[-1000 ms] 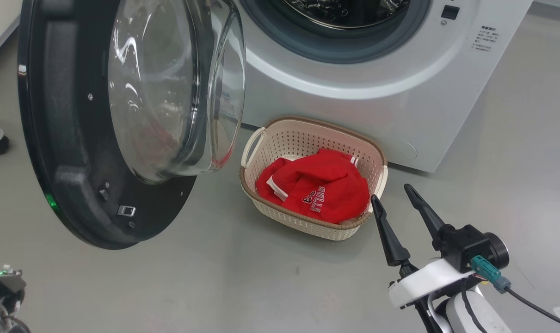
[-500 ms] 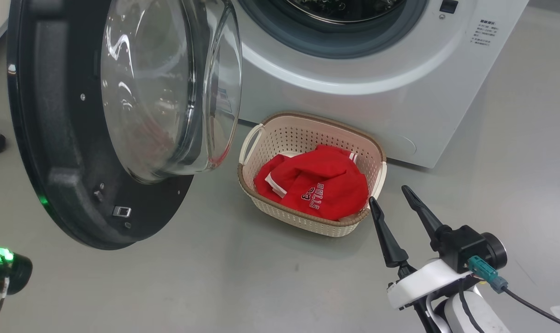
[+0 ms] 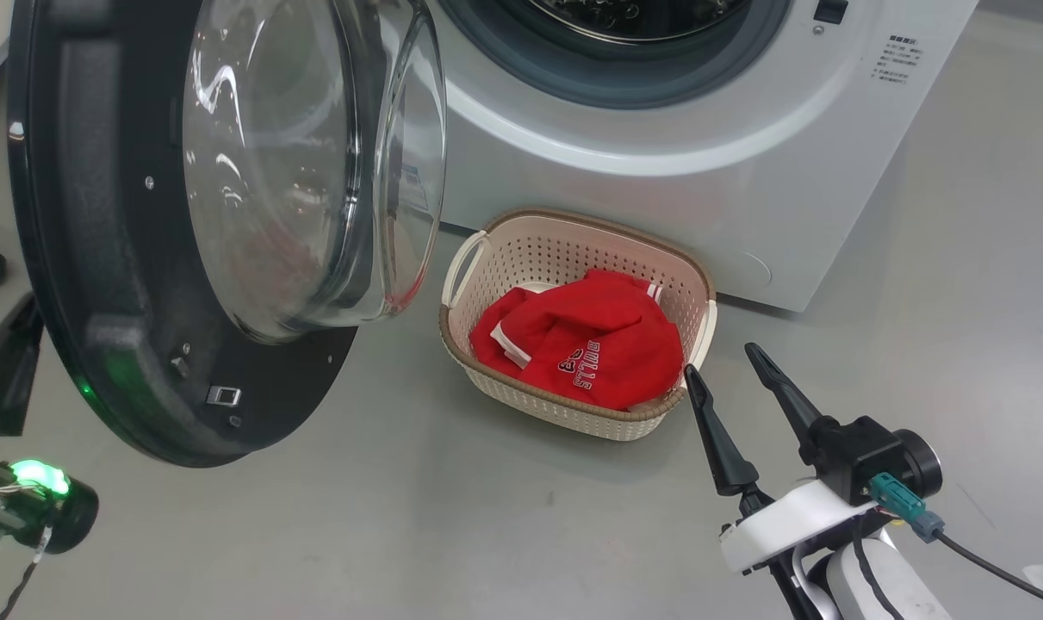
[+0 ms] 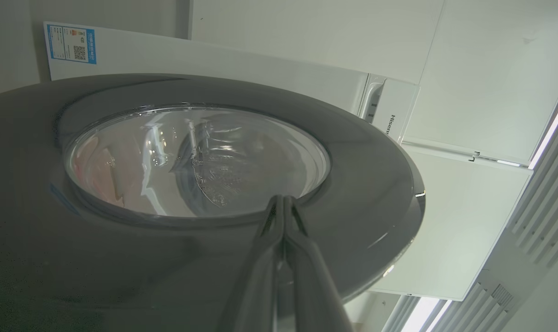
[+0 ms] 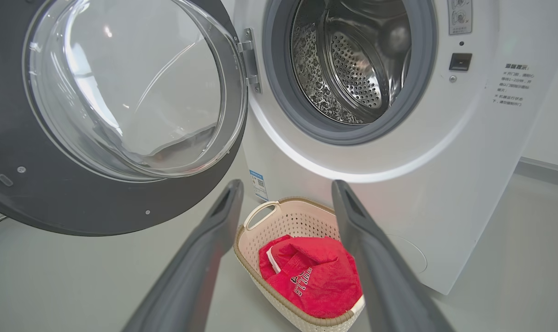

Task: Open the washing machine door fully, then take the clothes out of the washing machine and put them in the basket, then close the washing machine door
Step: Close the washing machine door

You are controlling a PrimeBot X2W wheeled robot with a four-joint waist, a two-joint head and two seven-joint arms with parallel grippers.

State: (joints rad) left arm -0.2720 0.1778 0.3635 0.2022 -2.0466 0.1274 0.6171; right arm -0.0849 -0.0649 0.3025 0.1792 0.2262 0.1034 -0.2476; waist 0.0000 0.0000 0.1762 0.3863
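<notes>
Standing swung out from the washing machine (image 3: pixel 659 198), the washing machine door (image 3: pixel 99 258) shows its dark inner rim and bulging clear glass bowl toward the head camera, with a faint red reflection in the glass. The steel dimpled drum (image 5: pixel 352 69) behind the grey seal (image 5: pixel 279 92) looks empty as far as the right wrist view reaches. The basket (image 3: pixel 573 250), cream perforated plastic with a brown woven-look rim, sits on the grey floor (image 3: pixel 487 534) against the machine's front, just right of the door's lower edge. The clothes (image 3: pixel 590 344) lie heaped inside it: red fabric, white trim, "BULLS" lettering facing up. The right gripper (image 3: pixel 721 360) hangs just beside the basket's near right corner with its fingers spread wide and nothing between them; in its wrist view the basket and clothes lie between and beyond the two fingers. The left gripper (image 4: pixel 282 203) has its fingers pressed together, tips pointed at the door's outer face where the glossy rim meets the glass. Whether they touch it is unclear from this angle.
</notes>
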